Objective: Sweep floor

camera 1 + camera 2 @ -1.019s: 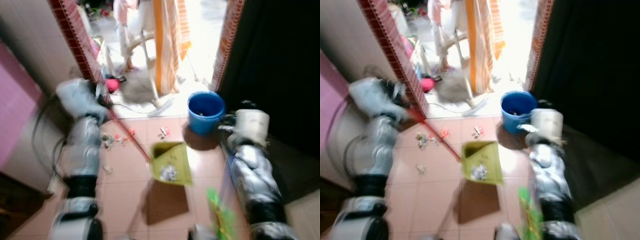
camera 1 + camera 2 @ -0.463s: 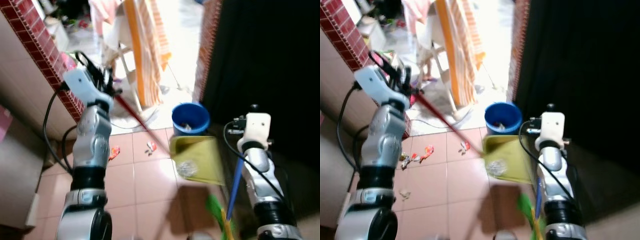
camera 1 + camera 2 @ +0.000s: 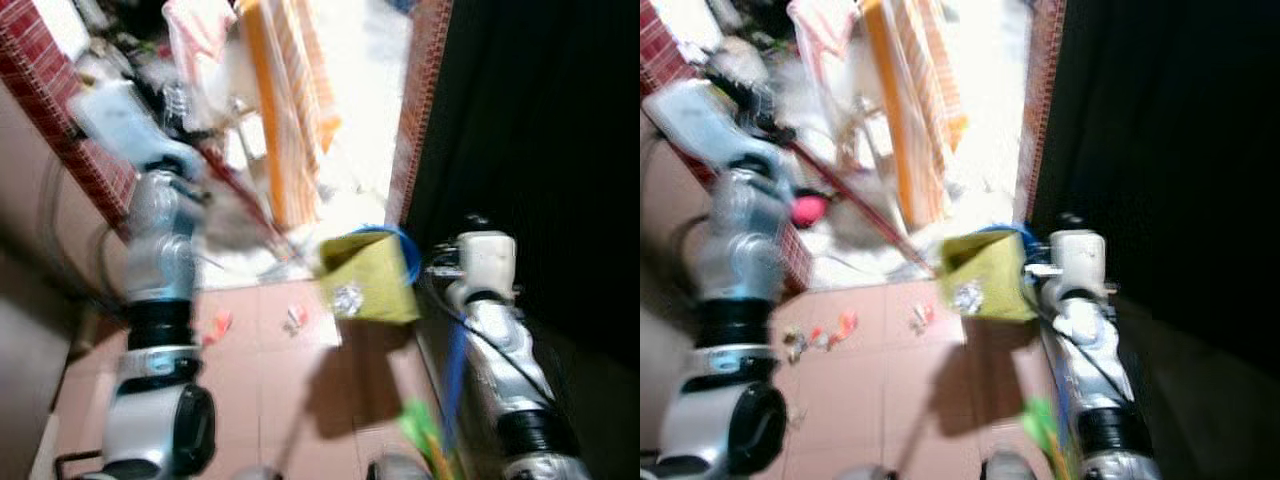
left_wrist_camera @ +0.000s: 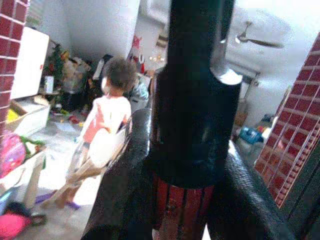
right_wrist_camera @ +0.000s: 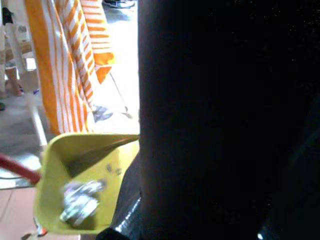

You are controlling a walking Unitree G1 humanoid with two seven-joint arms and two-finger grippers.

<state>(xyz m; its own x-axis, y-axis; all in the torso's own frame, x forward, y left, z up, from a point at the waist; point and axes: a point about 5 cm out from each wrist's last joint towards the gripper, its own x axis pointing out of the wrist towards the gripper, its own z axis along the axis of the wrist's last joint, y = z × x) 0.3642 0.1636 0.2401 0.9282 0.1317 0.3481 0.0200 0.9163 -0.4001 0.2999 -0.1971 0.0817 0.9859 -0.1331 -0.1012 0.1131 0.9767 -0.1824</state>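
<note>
Dustpan [image 3: 372, 278] over blue bucket [image 3: 404, 246], left fingers [image 4: 125, 195] clamp red handle [image 4: 180, 215].

Yellow dustpan [image 3: 369, 277] on a red handle [image 3: 855, 205], raised and tilted over the blue bucket [image 3: 408, 250], crumpled litter [image 5: 79, 200] inside. Scraps [image 3: 296, 317] scattered on pink floor tiles [image 3: 260, 380]. Green broom [image 3: 424, 432] with blue stick, low.

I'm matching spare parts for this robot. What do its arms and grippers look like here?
Both arms are silver metallic segments joined by black collars: left arm, right arm. Each wrist carries a white boxy housing. A thin black cable loops beside the right arm, and another beside the left one. The left gripper has long, thick black fingers with a matte, slightly textured surface.
</note>
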